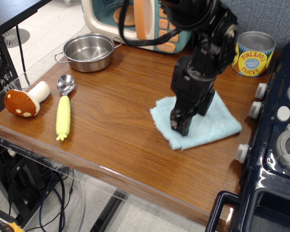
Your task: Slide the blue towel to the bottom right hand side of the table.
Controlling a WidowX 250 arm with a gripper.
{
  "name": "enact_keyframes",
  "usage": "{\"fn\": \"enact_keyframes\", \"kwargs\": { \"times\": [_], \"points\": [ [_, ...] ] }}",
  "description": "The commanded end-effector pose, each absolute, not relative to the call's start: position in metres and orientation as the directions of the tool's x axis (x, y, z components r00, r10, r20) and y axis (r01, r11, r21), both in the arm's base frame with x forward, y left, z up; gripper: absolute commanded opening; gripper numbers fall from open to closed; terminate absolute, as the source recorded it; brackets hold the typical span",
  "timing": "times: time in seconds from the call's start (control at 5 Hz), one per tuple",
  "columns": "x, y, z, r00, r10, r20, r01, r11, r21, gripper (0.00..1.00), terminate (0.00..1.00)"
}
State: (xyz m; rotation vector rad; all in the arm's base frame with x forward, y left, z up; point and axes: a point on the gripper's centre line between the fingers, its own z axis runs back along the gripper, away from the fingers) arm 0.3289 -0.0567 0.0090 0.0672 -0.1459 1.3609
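- The hand is pressing down onto the blue towel, its tip resting on the cloth's left part, near the near-left edge.
- Whether the hand is clenched or released cannot be told from this view; the fingers look close together.
- The blue towel is lying flat on the desk, right of centre, spreading out to the right and far side of the hand.
- The towel's right corner is sitting just beside the dark toy stove at the desk's right edge.
- A pineapple can is standing at the far right, apart from the towel.
- A steel pot, a yellow-handled scoop and a toy mushroom are lying well apart on the left.
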Motion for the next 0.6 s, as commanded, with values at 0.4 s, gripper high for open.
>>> {"fn": "enact_keyframes", "kwargs": {
  "times": [0.4],
  "points": [
    [0.251, -0.056, 0.019, 0.301, 0.942, 0.152, -0.952, 0.305, -0.003, 1.00, 0.00]
  ]
}}
